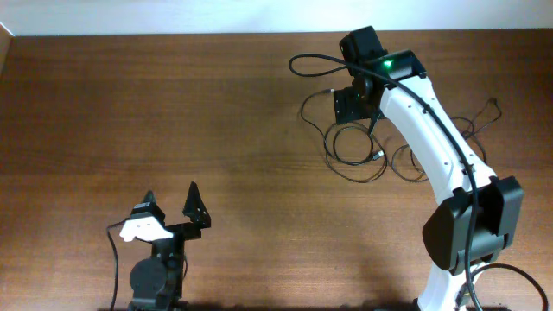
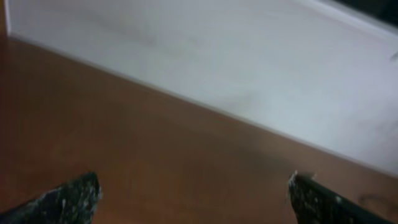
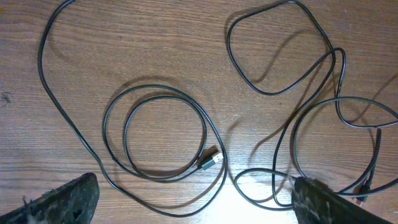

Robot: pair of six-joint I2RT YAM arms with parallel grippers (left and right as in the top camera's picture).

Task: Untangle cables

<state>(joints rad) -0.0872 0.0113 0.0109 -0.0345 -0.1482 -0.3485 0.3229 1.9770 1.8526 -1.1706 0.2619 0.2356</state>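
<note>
Your left tool sits at the near-left of the bench. It is released, its fingers spread wide with nothing between them. Its wrist view shows only bare wood and a white wall.

Your right tool reaches out over the far-right part of the bench. It is also released and wide, and it hovers above the cables without gripping any.

The cables lie on the bench under and around that tool, well apart from the left one. In the right wrist view, one cord forms a double coil on the left. It has a plug at its lower right edge, and a long strand sweeps around it. To the right, more loops cross one another.
</note>
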